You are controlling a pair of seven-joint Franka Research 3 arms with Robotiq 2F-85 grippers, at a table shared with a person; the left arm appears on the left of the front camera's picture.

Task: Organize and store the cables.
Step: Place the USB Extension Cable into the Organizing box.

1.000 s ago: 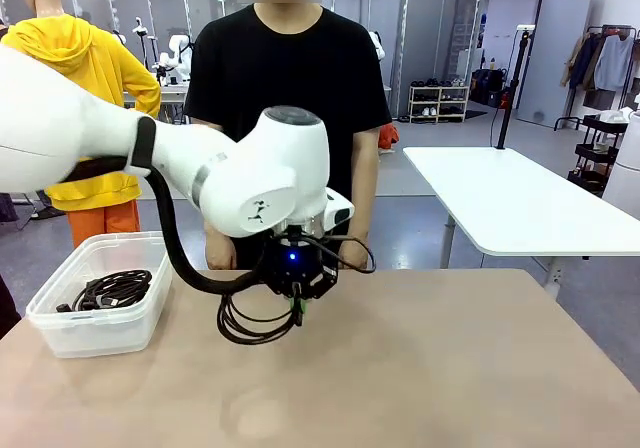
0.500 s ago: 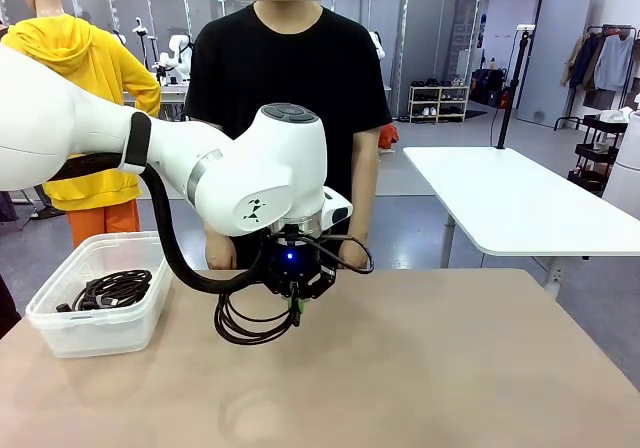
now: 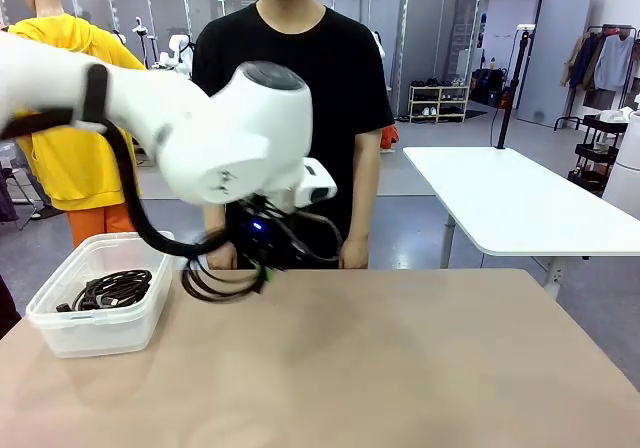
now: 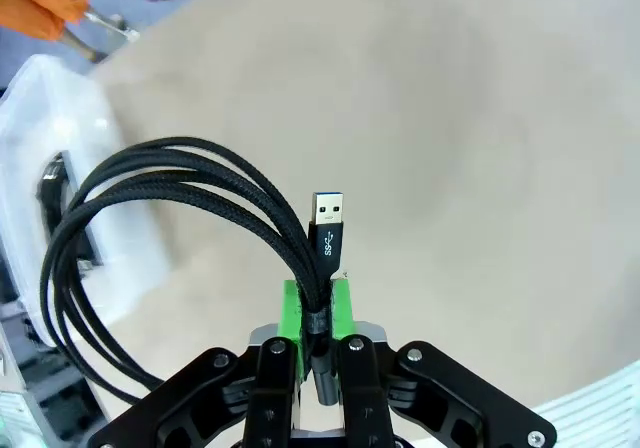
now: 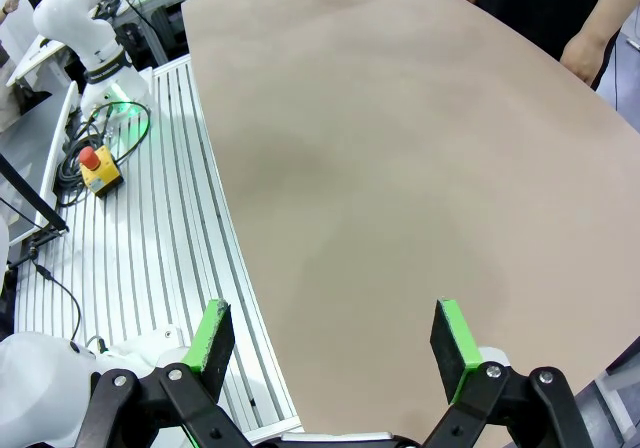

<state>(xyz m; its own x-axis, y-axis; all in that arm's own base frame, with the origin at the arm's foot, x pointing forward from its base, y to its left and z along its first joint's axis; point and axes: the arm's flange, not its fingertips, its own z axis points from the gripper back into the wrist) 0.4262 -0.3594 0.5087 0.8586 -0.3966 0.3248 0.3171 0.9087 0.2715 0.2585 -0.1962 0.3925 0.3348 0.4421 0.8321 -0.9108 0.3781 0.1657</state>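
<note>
My left gripper (image 3: 266, 270) is shut on a coiled black cable (image 3: 215, 282) and holds it in the air above the table, just right of the clear plastic bin (image 3: 75, 328). In the left wrist view the green pads (image 4: 290, 308) pinch the braided cable (image 4: 150, 198) near its USB plug (image 4: 329, 220), and the loops hang to the left over the bin's edge (image 4: 40, 118). Another coiled black cable (image 3: 110, 289) lies inside the bin. My right gripper (image 5: 330, 340) stands open above bare tabletop with nothing between its fingers.
A person in a black shirt stands at the far side with both hands (image 3: 353, 254) at the table edge. A white table (image 3: 510, 203) stands behind on the right. The right wrist view shows a slatted aluminium base (image 5: 150, 248) beside the table.
My left arm has risen and swung left toward the bin, carrying the coiled cable with it. The cable in the bin has not moved.
</note>
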